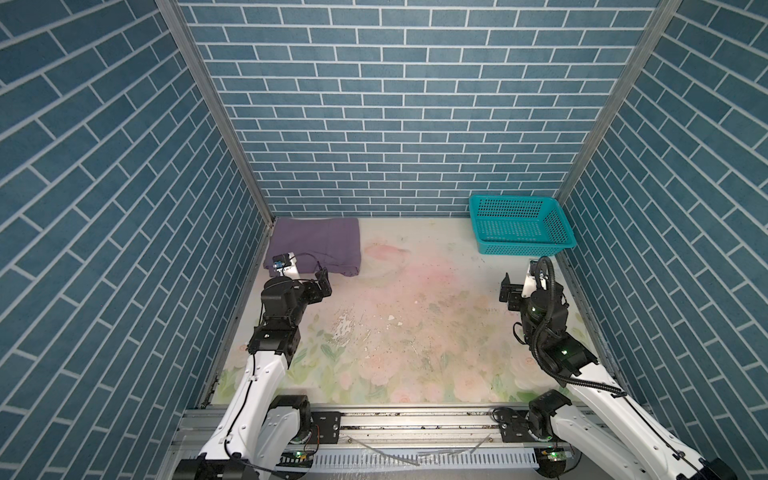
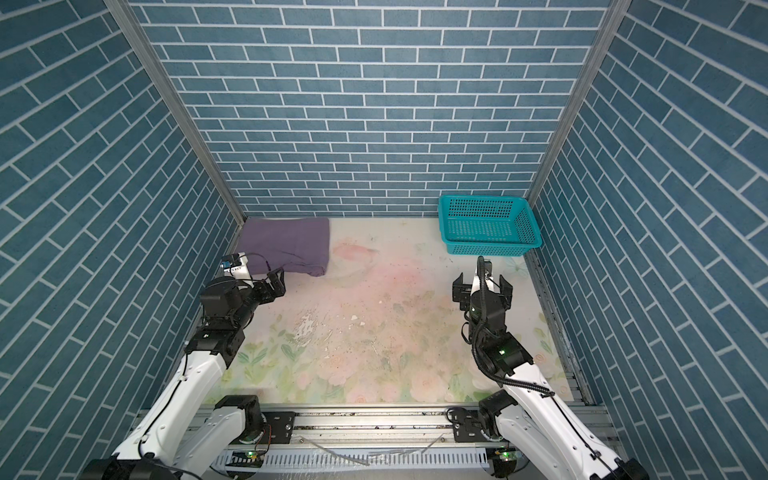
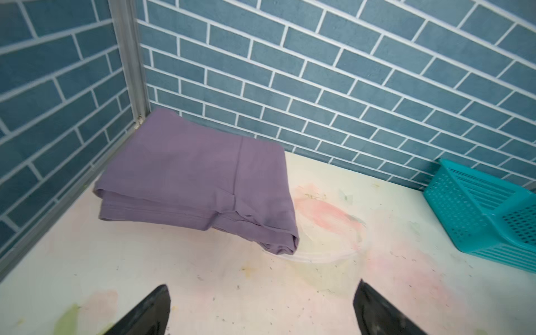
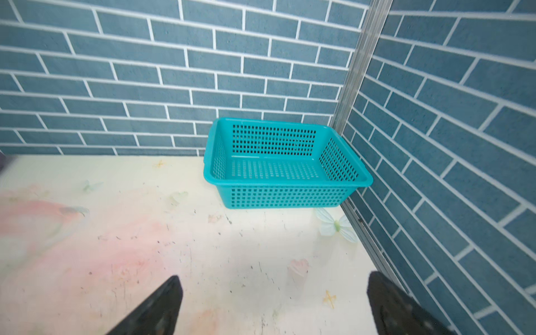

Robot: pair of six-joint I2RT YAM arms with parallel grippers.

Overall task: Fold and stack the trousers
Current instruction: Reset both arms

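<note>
trousers [image 3: 188,174]: matt cloth | basket [image 4: 278,200]: smooth perforated plastic | table [image 1: 415,311]: scuffed, matt

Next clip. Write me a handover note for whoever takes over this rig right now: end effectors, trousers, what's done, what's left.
Left end effector: open, empty, hovering just short of the trousers.
Right end effector: open, empty, facing the teal basket.
Trousers: folded into a compact stack on the table, far left corner.
Basket: empty, far right corner.
Done: folding and placing. Left: apparently nothing; no other garment in view.
</note>
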